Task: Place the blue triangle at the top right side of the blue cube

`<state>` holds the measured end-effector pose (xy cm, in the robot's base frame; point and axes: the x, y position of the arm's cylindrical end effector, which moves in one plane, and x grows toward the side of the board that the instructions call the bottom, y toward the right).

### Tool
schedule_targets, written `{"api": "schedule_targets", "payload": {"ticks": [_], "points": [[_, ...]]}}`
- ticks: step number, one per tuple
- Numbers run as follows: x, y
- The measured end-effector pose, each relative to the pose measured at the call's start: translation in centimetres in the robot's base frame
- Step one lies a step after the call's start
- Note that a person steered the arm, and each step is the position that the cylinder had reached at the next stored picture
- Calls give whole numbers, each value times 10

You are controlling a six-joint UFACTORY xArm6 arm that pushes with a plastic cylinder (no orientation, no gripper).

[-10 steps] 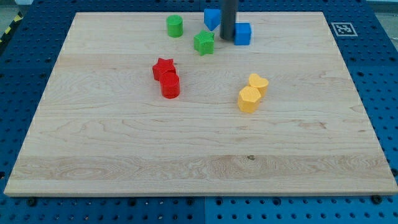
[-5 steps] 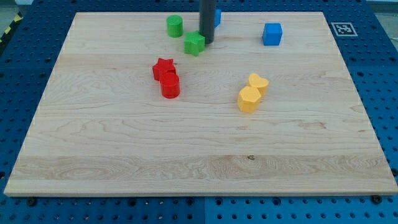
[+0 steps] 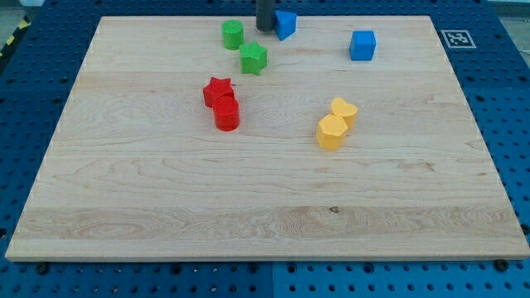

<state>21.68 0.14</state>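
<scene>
My tip (image 3: 265, 30) is down on the wooden worktop (image 3: 265, 207) near the view's top edge, pressed against the left side of the blue triangle (image 3: 286, 24). I carry only a straight rod, so I have no hand to be wide, narrow or holding anything. The blue cube (image 3: 362, 45) sits well apart to the view's right of the triangle and a little lower. To the left of my tip stands the green cylinder (image 3: 233, 35), and just below it the green star-shaped block (image 3: 253, 58), close to each other but not touching. Further down, the red star (image 3: 217, 89) touches the red cylinder (image 3: 227, 114). Right of centre, the yellow heart (image 3: 344, 110) touches the yellow hexagonal block (image 3: 331, 132).
</scene>
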Motion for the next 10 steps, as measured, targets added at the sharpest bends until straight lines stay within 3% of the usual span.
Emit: {"api": "schedule_targets", "payload": {"ticks": [6,8,9,10], "points": [[22,144],[26,106],[42,63],[73,61]]}}
